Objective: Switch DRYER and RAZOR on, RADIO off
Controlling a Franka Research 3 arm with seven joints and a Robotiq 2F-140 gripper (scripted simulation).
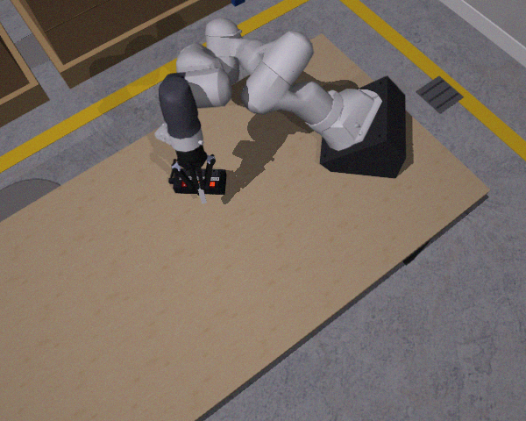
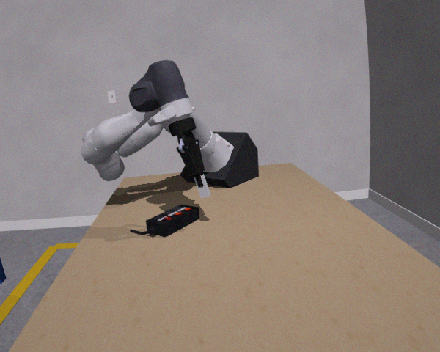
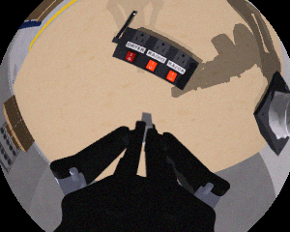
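Observation:
A black power strip (image 1: pixel 218 175) (image 2: pixel 169 223) (image 3: pixel 159 46) lies flat on the wooden table (image 1: pixel 254 294) (image 2: pixel 269 265) (image 3: pixel 74 91), label side up, with a short cable stub at one end. It has three red rocker switches in a row under white labels that read DRYER, RADIO and RAZOR. In the wrist view the left switch (image 3: pixel 131 57) looks darker red than the middle switch (image 3: pixel 152 65) and the right switch (image 3: pixel 172 75). My gripper (image 1: pixel 202 197) (image 2: pixel 203 191) (image 3: pixel 145 119) is shut and empty. Its tips hang in the air above the strip and touch nothing.
The arm's black base (image 1: pixel 380 136) (image 2: pixel 239 159) stands on the table's far corner behind the strip. Yellow floor lines (image 1: pixel 50 131) and brown crates (image 1: pixel 95 27) lie beyond the table edge.

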